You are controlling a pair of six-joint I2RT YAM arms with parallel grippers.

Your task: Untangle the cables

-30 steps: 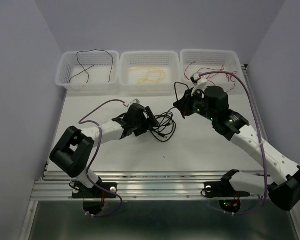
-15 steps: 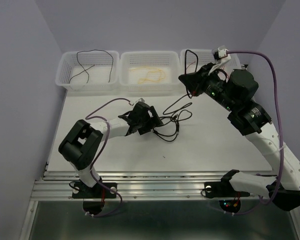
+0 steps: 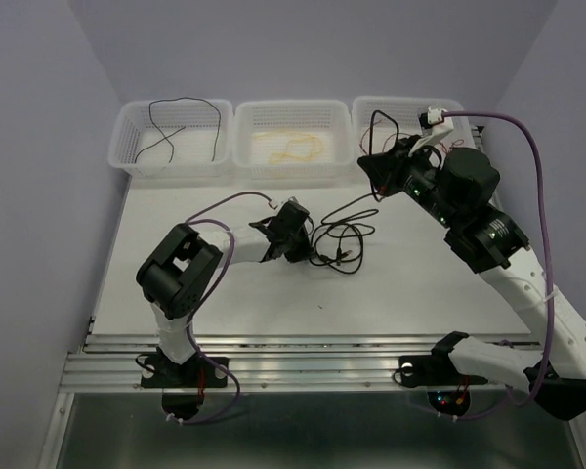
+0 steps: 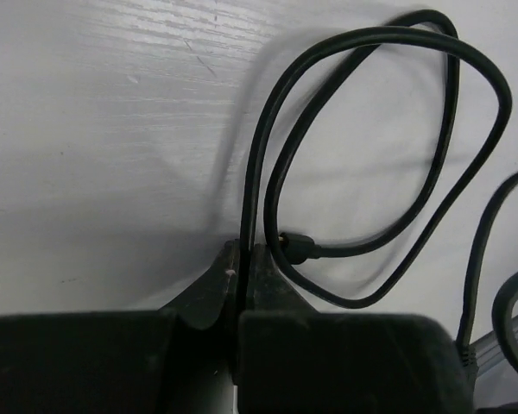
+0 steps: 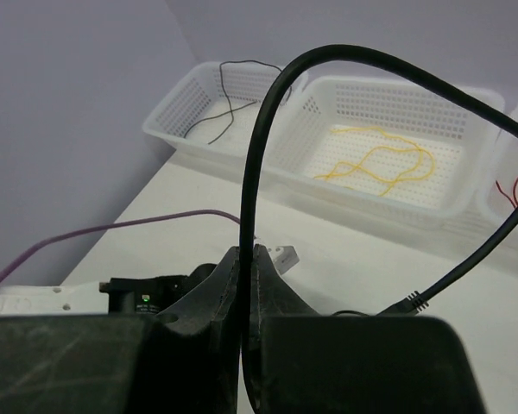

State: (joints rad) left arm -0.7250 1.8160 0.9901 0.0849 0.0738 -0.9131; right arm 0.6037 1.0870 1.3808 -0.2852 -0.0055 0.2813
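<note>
So the whole setup sits in a little booth with plain pale lavender walls: one on the left, one at the back, one on the right. The table is white with a faint wood grain up close. Three white perforated baskets are lined up side by side along its far edge, touching the back wall. The near edge is ribbed aluminium rail, and below that the floor looks dark grey-green. Lighting is soft and even, shadows pretty mild
</note>
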